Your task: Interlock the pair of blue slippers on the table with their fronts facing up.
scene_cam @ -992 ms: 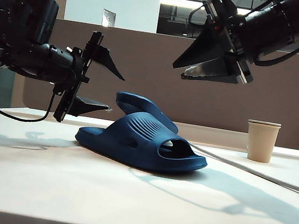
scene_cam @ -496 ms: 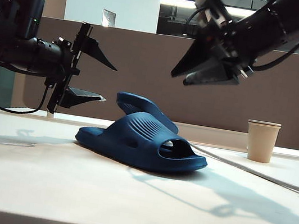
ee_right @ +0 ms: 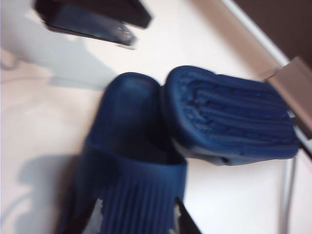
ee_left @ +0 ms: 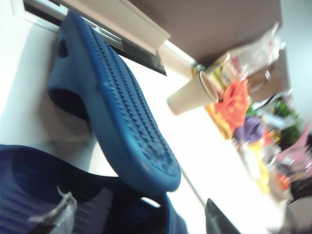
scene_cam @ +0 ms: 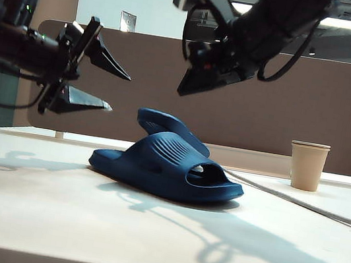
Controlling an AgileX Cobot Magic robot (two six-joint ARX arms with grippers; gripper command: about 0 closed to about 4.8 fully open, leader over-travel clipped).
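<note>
Two blue slippers [scene_cam: 167, 170] sit together mid-table [scene_cam: 48, 218], one upright in front, the other propped against it with its ridged sole showing. The left hand [scene_cam: 99, 85] hovers beside them at the left, fingers spread wide, holding nothing. The right hand [scene_cam: 197, 81] hangs above them, partly open and empty. A paper cup [scene_cam: 307, 166] stands well apart at the right, with a cable [scene_cam: 298, 203] trailing between. A brown partition [scene_cam: 339, 111] runs behind.

1. In the exterior view the near slipper [scene_cam: 166, 168] hides most of the far slipper [scene_cam: 166, 125] from you.
2. Your right tool [ee_right: 139, 214] is cut off by the right wrist view's edge.
3. The clutter [ee_left: 253, 122] past the paper cup [ee_left: 195, 92] is blurred beyond naming.
</note>
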